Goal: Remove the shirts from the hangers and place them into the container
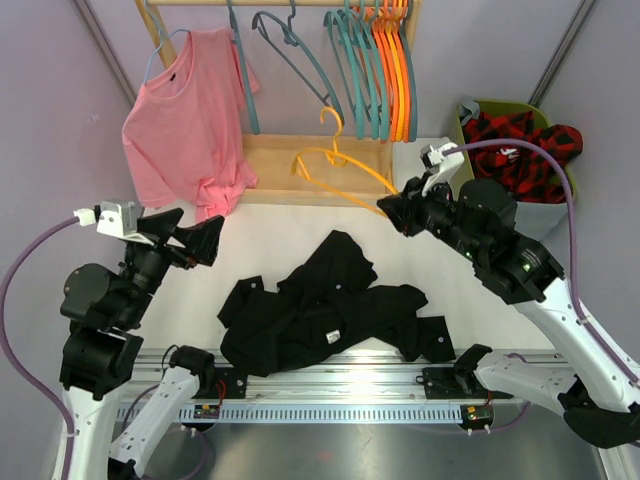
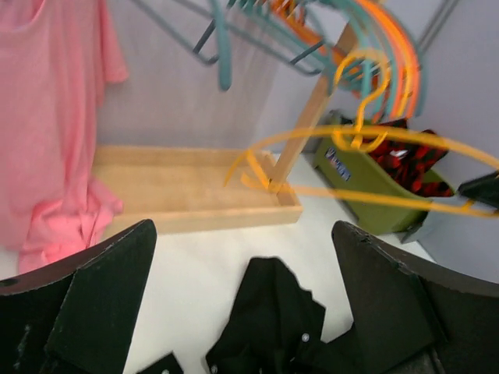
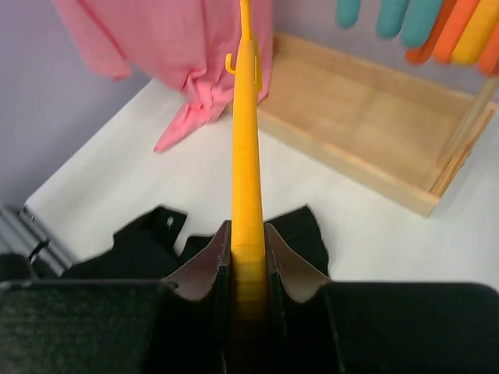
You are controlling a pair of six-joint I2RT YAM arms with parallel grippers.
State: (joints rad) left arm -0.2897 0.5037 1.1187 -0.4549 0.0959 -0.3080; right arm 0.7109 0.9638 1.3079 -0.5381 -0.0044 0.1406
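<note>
Right claw (image 1: 388, 206) clamps the end of the yellow hanger (image 1: 345, 165) above the tabletop (image 1: 275, 228). Left claw (image 1: 188, 232) stands wide apart, holding nothing. Black shirt (image 1: 320, 310) lies crumpled on the tabletop; plaid shirt (image 1: 525, 148) sits inside the green container (image 1: 464, 128).

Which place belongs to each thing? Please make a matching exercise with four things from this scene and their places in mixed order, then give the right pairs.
Things:
1. pink t-shirt
2. black shirt
3. plaid shirt
4. yellow hanger

Places:
A. in the green container
B. clamped in the right gripper
C. hanging on the wooden rack
D. lying crumpled on the table

Pairs: 1-C, 2-D, 3-A, 4-B
</note>
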